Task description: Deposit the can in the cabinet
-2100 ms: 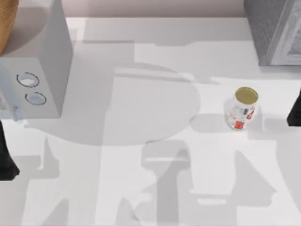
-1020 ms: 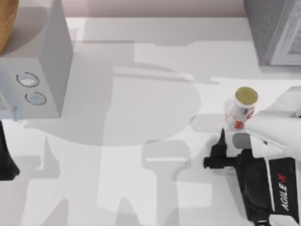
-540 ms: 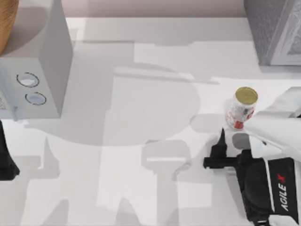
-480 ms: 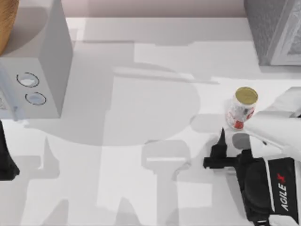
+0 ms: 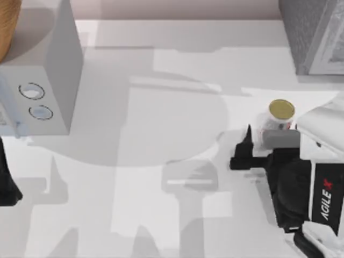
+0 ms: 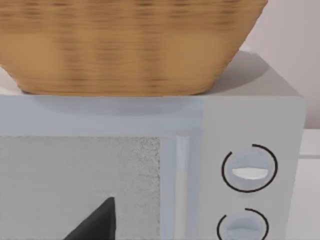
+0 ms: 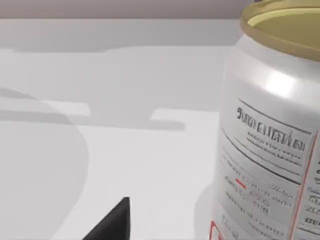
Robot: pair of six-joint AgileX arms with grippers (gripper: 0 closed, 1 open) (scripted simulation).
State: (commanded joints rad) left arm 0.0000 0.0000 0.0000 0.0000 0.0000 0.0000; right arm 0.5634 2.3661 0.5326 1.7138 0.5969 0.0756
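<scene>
**Right gripper drawn up beside the can, nothing held**

My right gripper is down at the bench near its right edge, about midway between front and back. One dark finger points toward the back of the bench, just to the left of the can; the other finger is hidden under my wrist housing, so I cannot see the full gap. From the right wrist view the can stands close by, off to one side of the single dark fingertip that shows there, with bare bench between them. My jaws are spread and have hold of nothing; whether the hidden finger touches the can I cannot tell.

The can stands upright on the bench, gold top up, silvery side with red markings and fine print. It is near the right edge, well in front of the cabinet, which sits at the back right corner with its paler framed panel facing the right edge.

My left arm is parked at the left edge of the bench. Its wrist camera faces a light grey box with two ringed knobs and a wicker basket on top; that box stands at the back left corner. A dark fingertip shows low in that view, but not enough to judge the left jaws.
</scene>
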